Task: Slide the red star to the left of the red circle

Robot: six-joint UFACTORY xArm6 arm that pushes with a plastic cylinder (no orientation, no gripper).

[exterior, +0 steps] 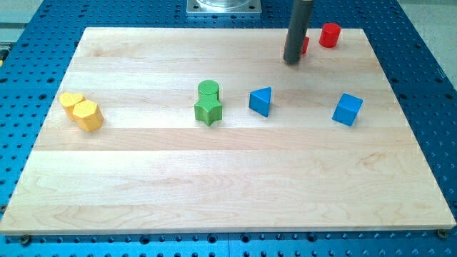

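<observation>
The red circle is a short red cylinder near the view's top right corner of the wooden board. The red star is just left of it, mostly hidden behind my rod; only a sliver of red shows. My tip rests on the board just in front of the star, at the view's top right.
A green cylinder and green star sit together mid-board. A blue triangle lies right of them, a blue cube further right. Two yellow blocks sit at the left.
</observation>
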